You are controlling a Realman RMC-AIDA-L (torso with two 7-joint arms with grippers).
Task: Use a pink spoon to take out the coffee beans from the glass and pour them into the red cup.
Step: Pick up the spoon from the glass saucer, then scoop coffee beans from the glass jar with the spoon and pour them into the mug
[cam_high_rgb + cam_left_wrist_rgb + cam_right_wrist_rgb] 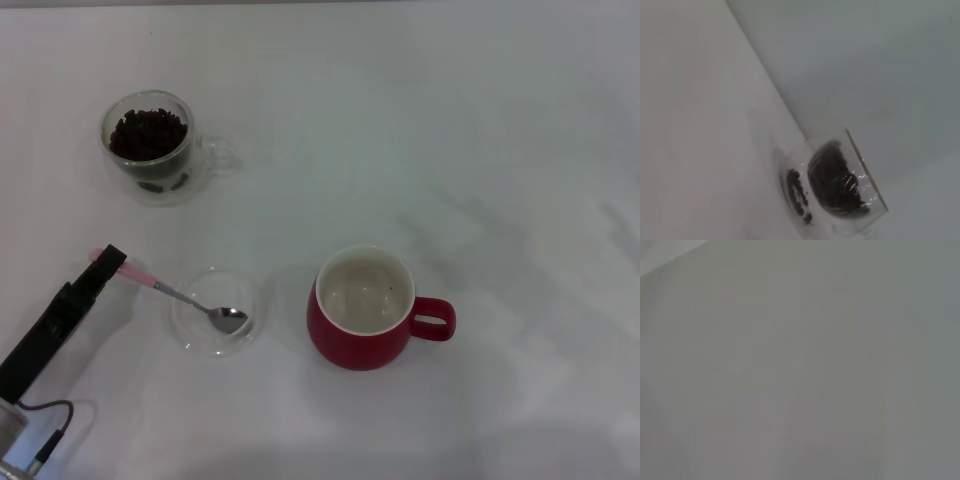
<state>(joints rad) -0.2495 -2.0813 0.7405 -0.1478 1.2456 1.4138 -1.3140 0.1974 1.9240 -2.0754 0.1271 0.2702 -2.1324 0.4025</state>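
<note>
You see left gripper (108, 258) at pink spoon (185, 300) handle end — whether it pinches handle, cannot tell. Spoon bowl rests in clear saucer (190, 335), empty. Coffee beans (148, 134) all heaped in glass (120, 180), far left. Red cup (362, 345) near centre — no beans inside. Scooping not yet begun.

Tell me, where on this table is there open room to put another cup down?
The widest bare stretch is right of the red cup and across the far right. Another lies between the glass of coffee beans and the red cup. The near left is crowded: the left gripper is at the pink spoon, whose bowl rests in a clear saucer.
</note>
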